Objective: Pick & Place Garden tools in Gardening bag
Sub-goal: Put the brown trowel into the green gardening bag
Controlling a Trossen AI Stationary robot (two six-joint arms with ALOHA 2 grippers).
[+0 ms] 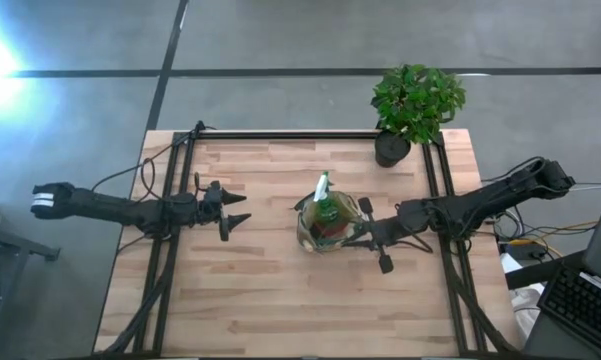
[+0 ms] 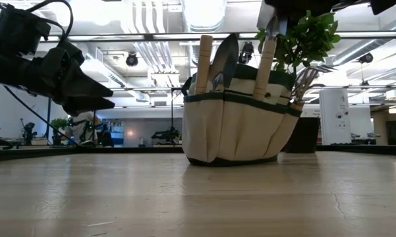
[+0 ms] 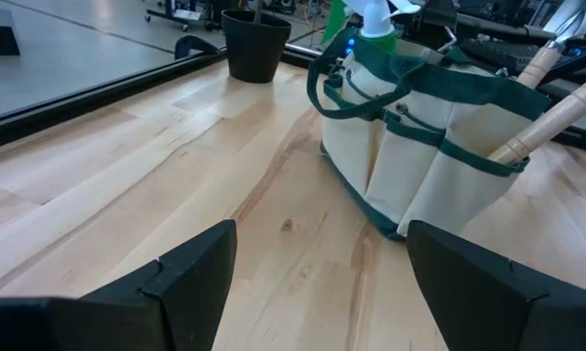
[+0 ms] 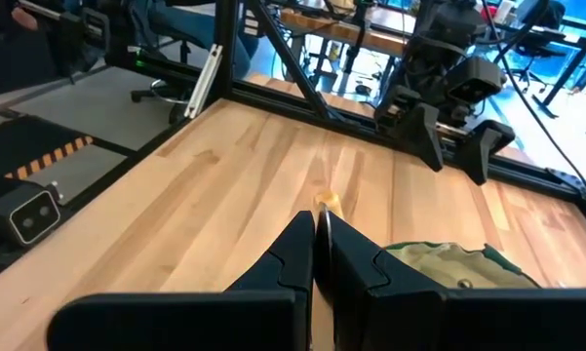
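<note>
Bag [image 1: 325, 228] stands mid-table, wooden-handled tools [image 2: 203, 60] upright in its pockets.
Right gripper [image 1: 371, 236] sits just beside the bag, fingers pressed together, holding a garden tool by its metal end; left gripper [image 1: 242, 212] waits well apart from the bag, fingers spread wide and empty; potted plant [image 1: 413, 108] behind the bag.

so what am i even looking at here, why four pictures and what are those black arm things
They are two robot arms at a wooden table, each ending in a two-finger pincer. One picture looks straight down, one sits at table height, and two come from cameras on the arms' wrists. In the middle stands a small cloth tool bag with wooden-handled garden tools upright in it; a potted plant stands at the back. The left pincer is open beside the bag, holding nothing. The right pincer is shut above the bag.
</note>
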